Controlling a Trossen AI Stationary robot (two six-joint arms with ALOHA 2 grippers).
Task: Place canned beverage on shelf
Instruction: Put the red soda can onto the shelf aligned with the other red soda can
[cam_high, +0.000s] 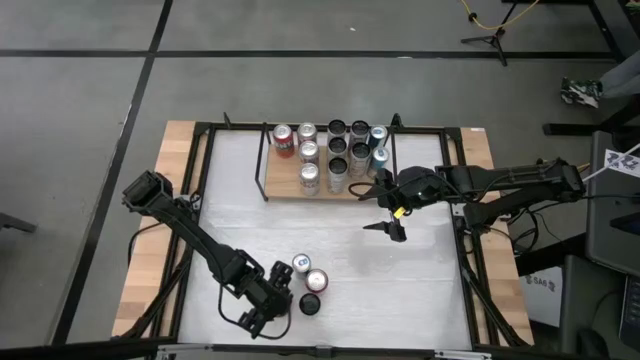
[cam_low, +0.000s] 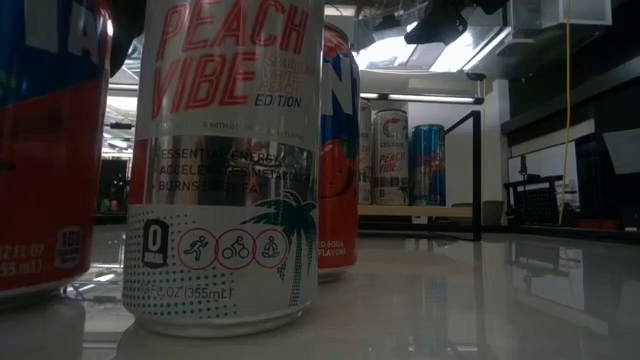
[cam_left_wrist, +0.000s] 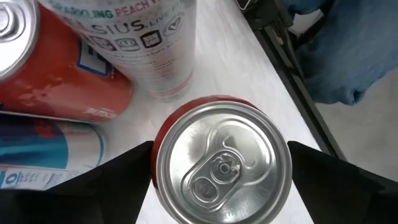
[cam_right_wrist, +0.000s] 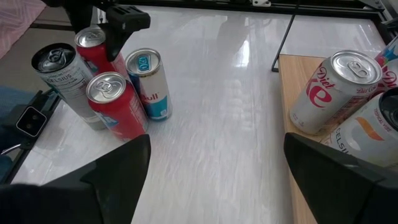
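We see the left tool (cam_high: 285, 300) spread wide around a red can (cam_left_wrist: 222, 162), standing among the loose cans at the counter's (cam_high: 420, 270) near edge. Farther off, right tool (cam_high: 385, 212) hovers wide, empty, beside the can-filled shelf (cam_high: 285, 185).
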